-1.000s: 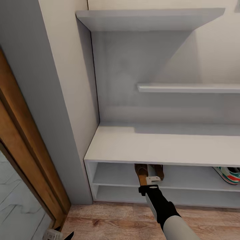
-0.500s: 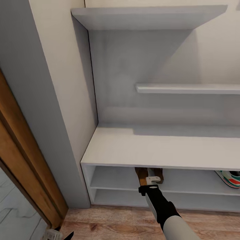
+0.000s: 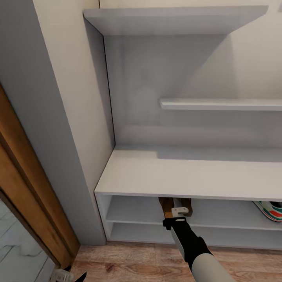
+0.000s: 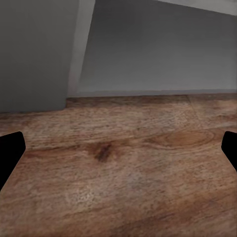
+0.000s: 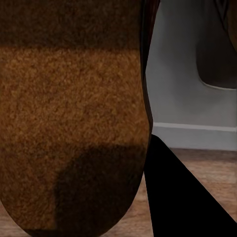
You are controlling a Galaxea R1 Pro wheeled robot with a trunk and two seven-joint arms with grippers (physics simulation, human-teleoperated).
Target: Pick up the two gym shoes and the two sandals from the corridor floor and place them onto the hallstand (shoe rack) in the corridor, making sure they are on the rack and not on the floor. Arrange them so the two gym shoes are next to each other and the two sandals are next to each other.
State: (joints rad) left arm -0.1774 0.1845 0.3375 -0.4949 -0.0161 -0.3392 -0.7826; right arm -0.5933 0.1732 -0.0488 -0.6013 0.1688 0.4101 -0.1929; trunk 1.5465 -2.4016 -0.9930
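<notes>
Our right gripper [image 3: 177, 212] reaches into the upper of the two low open shelf rows of the hallstand [image 3: 188, 174], and its fingers are pinched on a dark-brown sandal [image 3: 167, 206]. In the right wrist view, the brown sole of that sandal [image 5: 74, 118] lies right against the camera, with one black finger [image 5: 182, 197] beside it. A second sandal [image 3: 186, 205] sits on the same shelf row, just beside the held one, on its right in the head view. Farther right along that row, at the edge of the head view, rests a gym shoe [image 3: 270, 209], white with teal and red-orange patches, well apart from the sandals.

Our left gripper [image 3: 68, 275] hangs low near the corridor floor [image 3: 133, 264] at the bottom of the head view. In the left wrist view its fingers [image 4: 11, 153] are spread wide, with bare wood-grain planks [image 4: 123, 168] between them.

A brown door frame [image 3: 27, 188] stands to the left of the hallstand.
</notes>
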